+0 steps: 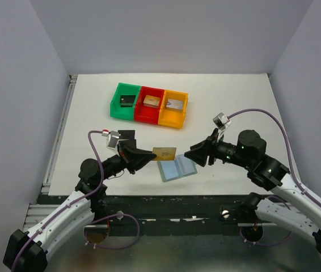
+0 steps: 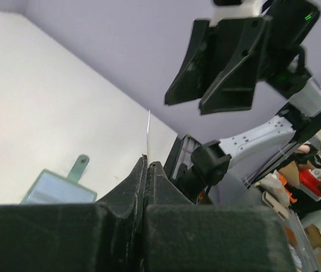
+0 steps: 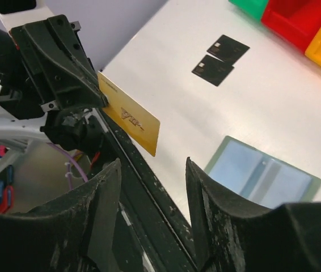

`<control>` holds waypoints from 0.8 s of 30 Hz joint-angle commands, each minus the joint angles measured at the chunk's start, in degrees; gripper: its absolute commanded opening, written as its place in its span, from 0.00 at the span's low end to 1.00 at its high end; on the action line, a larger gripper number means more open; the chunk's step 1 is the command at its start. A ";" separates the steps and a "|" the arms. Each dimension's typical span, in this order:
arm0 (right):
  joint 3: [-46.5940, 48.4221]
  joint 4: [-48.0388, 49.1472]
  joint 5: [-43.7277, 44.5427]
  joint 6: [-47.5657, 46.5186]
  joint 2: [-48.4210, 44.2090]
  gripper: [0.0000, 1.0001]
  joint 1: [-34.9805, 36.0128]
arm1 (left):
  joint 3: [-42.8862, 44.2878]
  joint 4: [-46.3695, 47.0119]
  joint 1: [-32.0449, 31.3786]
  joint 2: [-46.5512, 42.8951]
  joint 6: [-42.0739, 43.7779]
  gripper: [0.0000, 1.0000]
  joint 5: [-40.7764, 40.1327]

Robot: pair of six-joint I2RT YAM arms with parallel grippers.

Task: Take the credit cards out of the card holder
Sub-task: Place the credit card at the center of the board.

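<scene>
The card holder (image 1: 177, 168) lies open on the surface (image 1: 234, 113) at frame centre, one credit card (image 1: 164, 153) just upper left of it, two cards (image 1: 129, 134) further left, three bins (image 1: 146, 118) above

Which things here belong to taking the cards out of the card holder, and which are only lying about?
Belong to the job: gold card in the shut left gripper; two black cards on the table; open card holder; open right gripper.
Just lying about: green bin, red bin, orange bin.
</scene>
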 commanded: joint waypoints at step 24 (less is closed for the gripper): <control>-6.74 33.39 -15.30 17.23 10.25 0.48 -0.28 | -0.37 19.81 1.55 1.37 -9.24 0.00 0.13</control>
